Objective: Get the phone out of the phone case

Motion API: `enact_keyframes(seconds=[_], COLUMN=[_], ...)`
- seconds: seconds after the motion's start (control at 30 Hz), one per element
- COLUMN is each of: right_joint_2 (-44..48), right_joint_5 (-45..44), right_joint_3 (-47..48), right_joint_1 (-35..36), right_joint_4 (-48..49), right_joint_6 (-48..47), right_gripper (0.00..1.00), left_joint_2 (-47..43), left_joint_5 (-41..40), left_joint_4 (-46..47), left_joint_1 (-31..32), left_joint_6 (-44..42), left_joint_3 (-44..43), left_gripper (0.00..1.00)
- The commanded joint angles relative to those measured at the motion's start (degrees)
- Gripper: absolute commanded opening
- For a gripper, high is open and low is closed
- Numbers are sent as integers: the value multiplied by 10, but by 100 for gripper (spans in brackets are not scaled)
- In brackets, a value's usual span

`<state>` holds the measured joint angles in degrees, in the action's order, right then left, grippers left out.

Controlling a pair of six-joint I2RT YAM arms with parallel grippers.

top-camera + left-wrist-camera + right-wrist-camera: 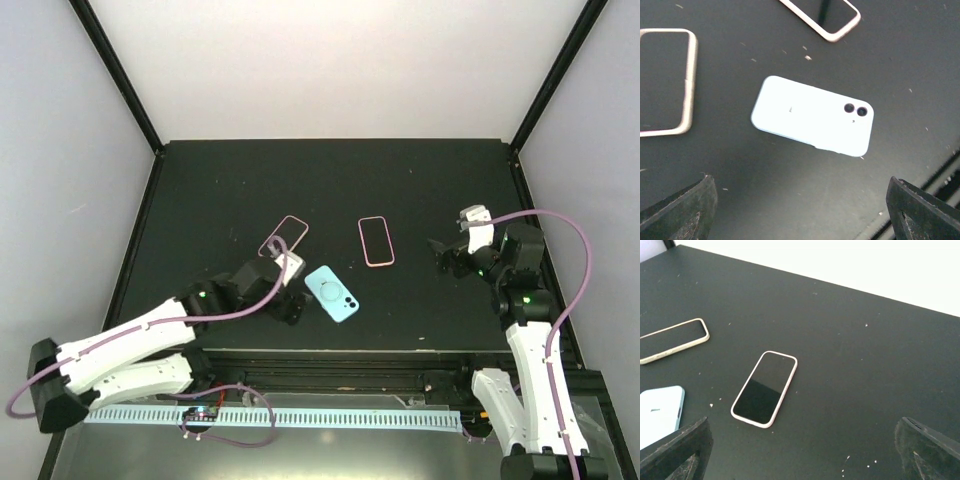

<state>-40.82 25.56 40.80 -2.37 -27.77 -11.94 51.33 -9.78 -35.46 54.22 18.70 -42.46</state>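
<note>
A black table (420,180), flecked with pale specks, is backed by a white wall (340,60). Black posts (115,70) are seen rising from its far corners. A white slotted strip (350,417) is mounted below its near edge.

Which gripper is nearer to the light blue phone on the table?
Left. The left gripper sits just beside the light blue phone, on its left side in the top view. The right gripper is far off to its right, past the pink-rimmed phone.
</note>
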Motion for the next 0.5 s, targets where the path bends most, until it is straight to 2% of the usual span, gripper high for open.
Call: enact_keyframes(seconds=[0.0, 0.23, 0.47], right_joint_2=[7, 0, -4], right_joint_5=[23, 44, 41], right_joint_3=[-11, -15, -17], right_joint_1=[6, 8, 8], right_joint_4=[-32, -47, -54], right_joint_6=[-57, -73, -85], right_gripper=[100, 100, 100], left_joint_2=[62, 178, 307], left_joint_5=[29, 34, 21], left_joint_4=[27, 95, 102], left_joint_1=[48, 74, 26], left_joint_6=[47, 84, 62], left_joint_3=[-3, -6, -101], left_gripper=[95, 99, 99])
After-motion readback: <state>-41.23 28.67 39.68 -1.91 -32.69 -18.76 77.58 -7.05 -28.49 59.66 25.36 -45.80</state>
